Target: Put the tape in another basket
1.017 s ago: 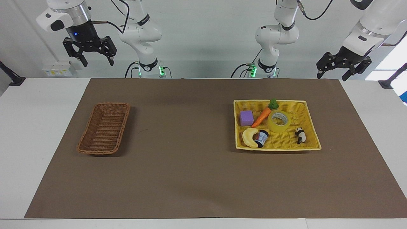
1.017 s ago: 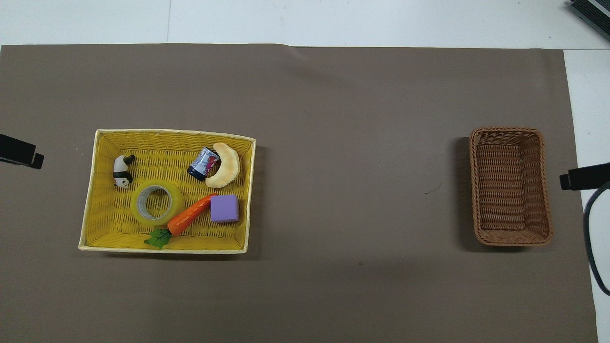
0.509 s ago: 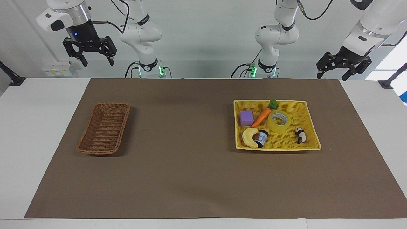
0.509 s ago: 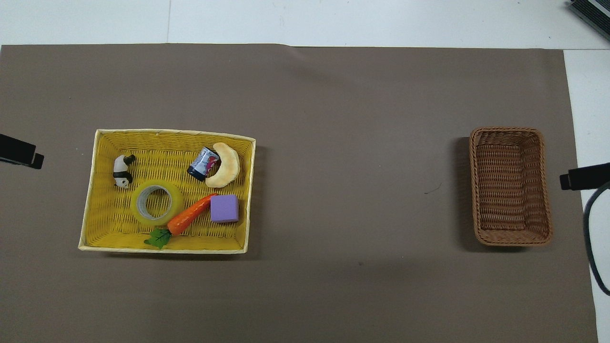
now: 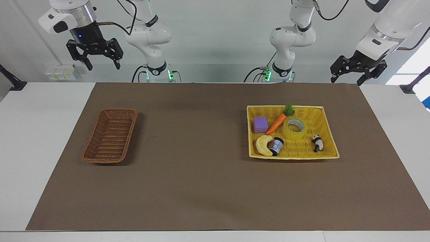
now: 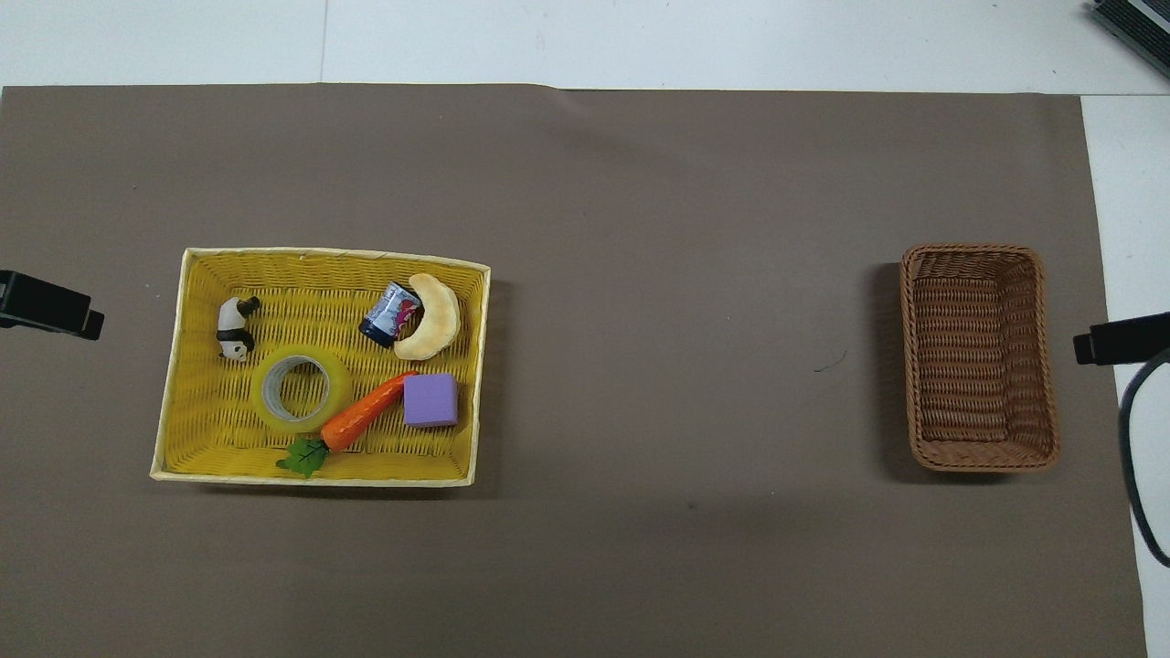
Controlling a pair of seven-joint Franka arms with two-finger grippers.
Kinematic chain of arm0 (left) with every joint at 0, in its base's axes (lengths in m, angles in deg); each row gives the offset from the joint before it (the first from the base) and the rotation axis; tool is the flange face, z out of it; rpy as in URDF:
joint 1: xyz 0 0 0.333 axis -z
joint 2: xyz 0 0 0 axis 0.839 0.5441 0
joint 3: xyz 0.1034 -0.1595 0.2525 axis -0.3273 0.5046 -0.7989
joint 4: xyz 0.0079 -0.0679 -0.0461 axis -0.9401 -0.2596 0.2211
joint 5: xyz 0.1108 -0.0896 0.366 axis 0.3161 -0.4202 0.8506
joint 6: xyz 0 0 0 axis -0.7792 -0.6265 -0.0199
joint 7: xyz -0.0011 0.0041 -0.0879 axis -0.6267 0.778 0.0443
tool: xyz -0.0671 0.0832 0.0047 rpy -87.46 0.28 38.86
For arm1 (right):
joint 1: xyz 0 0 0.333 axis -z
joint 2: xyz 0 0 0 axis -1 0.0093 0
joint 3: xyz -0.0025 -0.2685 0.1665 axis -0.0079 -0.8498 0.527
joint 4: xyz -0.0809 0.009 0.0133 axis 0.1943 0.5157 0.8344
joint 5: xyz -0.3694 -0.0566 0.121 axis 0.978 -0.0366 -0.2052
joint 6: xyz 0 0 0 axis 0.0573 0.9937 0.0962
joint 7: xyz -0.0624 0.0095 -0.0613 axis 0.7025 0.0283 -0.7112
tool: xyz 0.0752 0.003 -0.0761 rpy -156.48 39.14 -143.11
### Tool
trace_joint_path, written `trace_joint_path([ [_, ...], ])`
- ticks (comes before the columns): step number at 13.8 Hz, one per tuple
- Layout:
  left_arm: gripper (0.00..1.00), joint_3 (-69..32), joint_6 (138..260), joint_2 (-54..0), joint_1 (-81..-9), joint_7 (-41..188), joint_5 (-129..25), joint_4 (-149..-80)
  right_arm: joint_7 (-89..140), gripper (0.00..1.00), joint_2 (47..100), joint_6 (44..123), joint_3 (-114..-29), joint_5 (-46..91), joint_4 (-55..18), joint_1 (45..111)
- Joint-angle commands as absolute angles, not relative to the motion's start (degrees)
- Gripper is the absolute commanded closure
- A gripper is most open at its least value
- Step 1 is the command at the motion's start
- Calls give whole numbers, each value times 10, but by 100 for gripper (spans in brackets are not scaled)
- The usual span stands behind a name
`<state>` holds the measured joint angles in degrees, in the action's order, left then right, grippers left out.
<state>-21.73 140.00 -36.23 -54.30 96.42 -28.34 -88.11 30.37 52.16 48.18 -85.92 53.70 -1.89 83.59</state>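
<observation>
The tape (image 5: 294,129) is a translucent yellow roll lying flat in the yellow basket (image 5: 292,156), beside the carrot toy; it also shows in the overhead view (image 6: 300,393). The dark brown wicker basket (image 5: 117,109) stands empty toward the right arm's end of the table and also shows in the overhead view (image 6: 973,249). My left gripper (image 5: 346,81) is open and empty, raised over its own end of the table, apart from the yellow basket. My right gripper (image 5: 104,67) is open and empty, raised high at its own end, where it waits.
The yellow basket (image 6: 311,475) also holds a carrot toy (image 5: 277,122), a purple cube (image 5: 260,124), a banana toy (image 5: 263,145), a small can (image 5: 276,146) and a panda figure (image 5: 317,143). A brown mat (image 5: 201,188) covers the table.
My left gripper has shifted slightly toward the yellow basket. The right arm, the tape and both baskets have not moved.
</observation>
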Motion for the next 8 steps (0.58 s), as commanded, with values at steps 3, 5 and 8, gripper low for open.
trace_joint_path([
  [3,0,-217,1433,-397,-505,924,-273,-943,288,0,516,480,-858,537,-21,840],
  [5,0,-217,1453,-405,-504,923,-273,-975,288,0,516,480,-858,537,-21,840],
  [8,0,-217,1508,-423,-504,920,-274,-1050,288,0,517,480,-858,537,-21,840],
])
